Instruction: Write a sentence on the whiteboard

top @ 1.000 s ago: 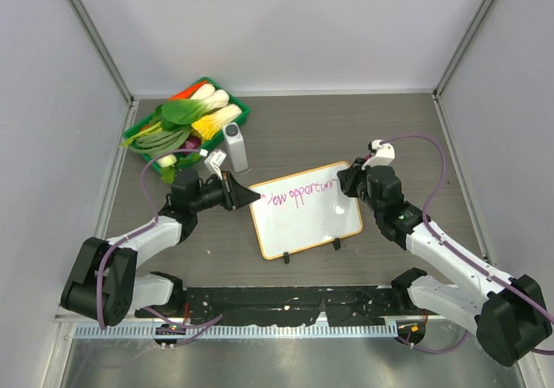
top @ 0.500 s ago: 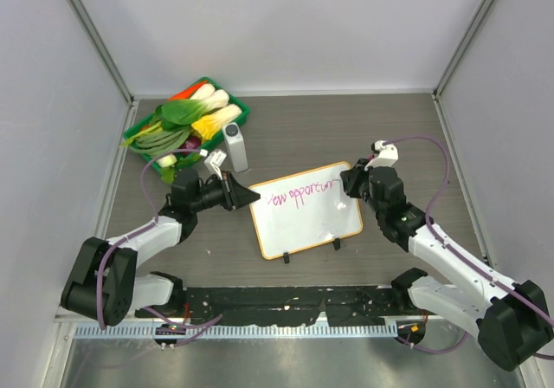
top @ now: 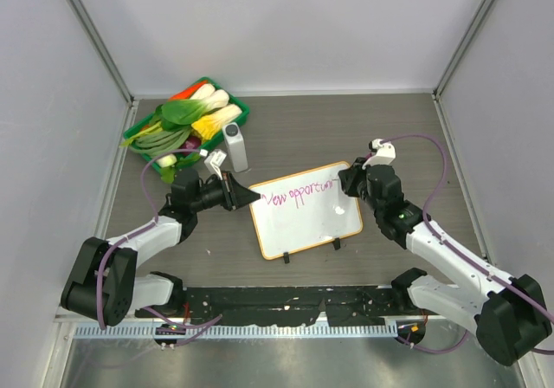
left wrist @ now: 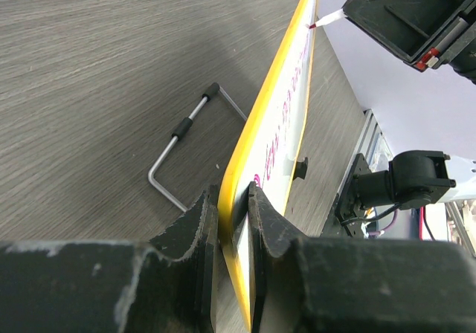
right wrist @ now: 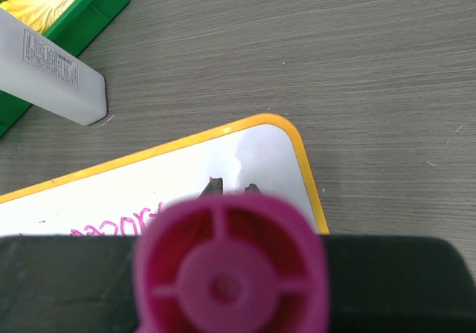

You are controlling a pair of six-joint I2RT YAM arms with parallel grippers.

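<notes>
The whiteboard (top: 305,223) with its orange frame lies mid-table, propped at a slant with its back edge raised. My left gripper (top: 249,197) is shut on its left edge; in the left wrist view the fingers (left wrist: 195,233) clamp the yellow-orange frame (left wrist: 277,110). The sentence (top: 299,196) in pink reads about "New opportun" in one line along the top. My right gripper (top: 346,185) is shut on a pink marker (right wrist: 230,273), whose tip (left wrist: 315,25) touches the board's top right corner. The right wrist view shows the board (right wrist: 186,180) below the fingertips (right wrist: 216,186).
A green tray (top: 234,109) of vegetables stands at the back left. A white bottle (top: 235,146) lies beside it, near the board's top left. A bent wire stand (left wrist: 182,153) lies on the table under the board. Two black clip feet (top: 336,244) sit on its near edge.
My right gripper with the marker shifted slightly right and back left at the end of the written line. My left gripper and the board have held still.
</notes>
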